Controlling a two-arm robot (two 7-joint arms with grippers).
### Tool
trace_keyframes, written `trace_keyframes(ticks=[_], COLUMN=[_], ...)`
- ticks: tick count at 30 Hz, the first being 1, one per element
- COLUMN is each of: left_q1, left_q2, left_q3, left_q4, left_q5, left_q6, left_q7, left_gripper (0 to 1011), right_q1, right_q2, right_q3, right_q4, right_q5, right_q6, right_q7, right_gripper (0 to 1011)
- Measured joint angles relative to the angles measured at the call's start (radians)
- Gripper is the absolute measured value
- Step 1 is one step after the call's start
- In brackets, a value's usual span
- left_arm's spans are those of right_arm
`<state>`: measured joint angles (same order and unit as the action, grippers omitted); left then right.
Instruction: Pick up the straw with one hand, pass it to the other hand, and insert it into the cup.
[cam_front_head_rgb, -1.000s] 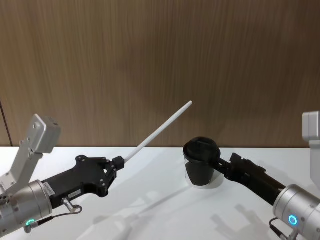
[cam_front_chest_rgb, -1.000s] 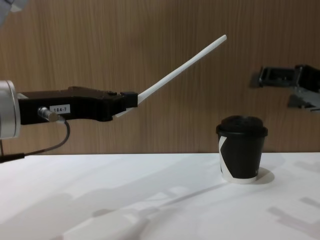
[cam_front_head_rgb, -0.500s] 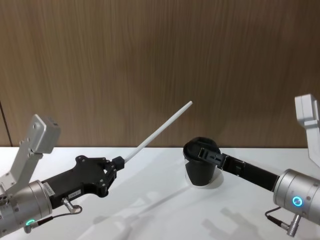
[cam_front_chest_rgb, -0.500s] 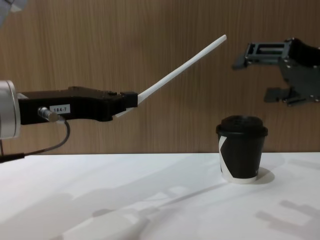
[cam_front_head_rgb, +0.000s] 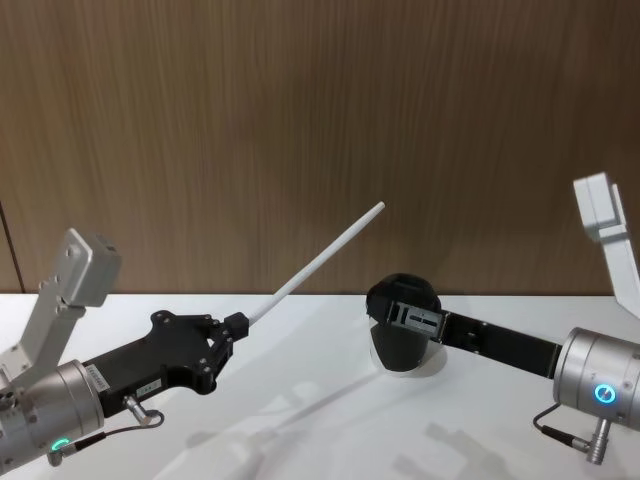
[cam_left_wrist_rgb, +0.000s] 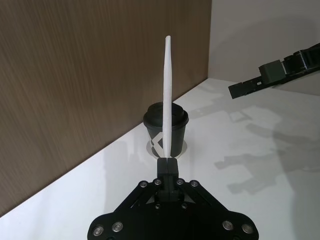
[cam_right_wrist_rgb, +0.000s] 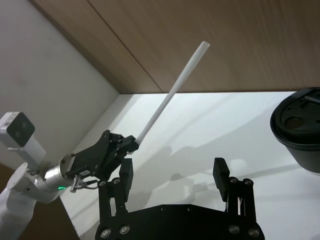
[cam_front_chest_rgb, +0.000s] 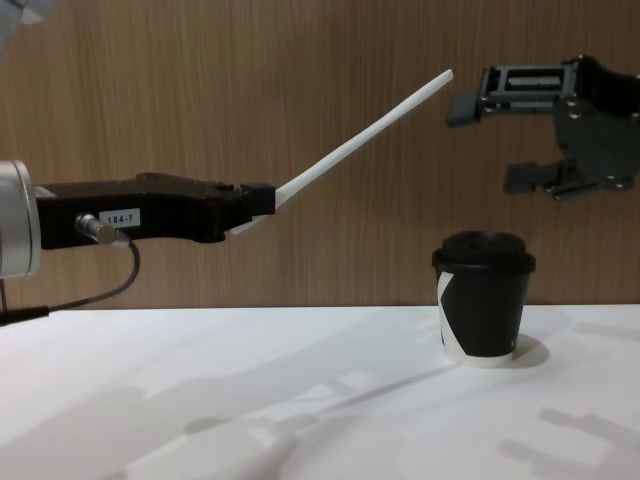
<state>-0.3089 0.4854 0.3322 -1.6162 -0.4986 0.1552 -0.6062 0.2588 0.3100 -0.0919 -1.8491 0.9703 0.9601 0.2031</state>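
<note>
My left gripper (cam_front_chest_rgb: 262, 205), the one labelled "184-7", is shut on the lower end of the white straw (cam_front_chest_rgb: 360, 137), which slants up and to the right above the table. The black lidded cup (cam_front_chest_rgb: 483, 300) stands upright on the white table (cam_front_chest_rgb: 300, 400), right of centre. My right gripper (cam_front_chest_rgb: 490, 145) hangs open above the cup, its upper finger just right of the straw's tip and not touching it. In the right wrist view the straw (cam_right_wrist_rgb: 172, 92) lies beyond the open fingers (cam_right_wrist_rgb: 220, 172), with the cup (cam_right_wrist_rgb: 300, 130) off to the side.
A brown wood-grain wall (cam_front_chest_rgb: 300, 60) runs right behind the table. The cup sits on a small white ring mark (cam_front_head_rgb: 432, 366). Shadows of both arms fall across the tabletop.
The right gripper has risen and moved left, from beside the cup toward the straw's tip. The left gripper and the straw have stayed still.
</note>
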Motion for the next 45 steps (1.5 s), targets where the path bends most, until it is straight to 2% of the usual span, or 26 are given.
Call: trace_keyframes(ticks=[5,10,18,26,39,45], left_q1=[0.000,0.000,0.000,0.000,0.000,0.000], left_q2=[0.000,0.000,0.000,0.000,0.000,0.000], left_q3=[0.000,0.000,0.000,0.000,0.000,0.000], left_q4=[0.000,0.000,0.000,0.000,0.000,0.000], left_q5=[0.000,0.000,0.000,0.000,0.000,0.000], left_q6=[0.000,0.000,0.000,0.000,0.000,0.000], left_q7=[0.000,0.000,0.000,0.000,0.000,0.000], left_gripper=[0,0,0,0,0,0], right_q1=[0.030,0.060,0.096,0.119,0.162,0.178], right_q2=[0.046,0.070,0.073,0.040,-0.051,-0.070], right_q3=[-0.028,-0.046,-0.061,-0.062,-0.059,-0.068], right_q4=[0.024,0.048,0.081,0.108,0.176,0.205], right_q5=[-0.001,0.000,0.006,0.005,-0.005,-0.009], right_q6=[-0.001,-0.001,-0.002,-0.021,-0.052,-0.060], right_q7=[0.061,0.102,0.116,0.070,-0.062,-0.087], right_gripper=[1001,1001,1001,1001,1001,1001])
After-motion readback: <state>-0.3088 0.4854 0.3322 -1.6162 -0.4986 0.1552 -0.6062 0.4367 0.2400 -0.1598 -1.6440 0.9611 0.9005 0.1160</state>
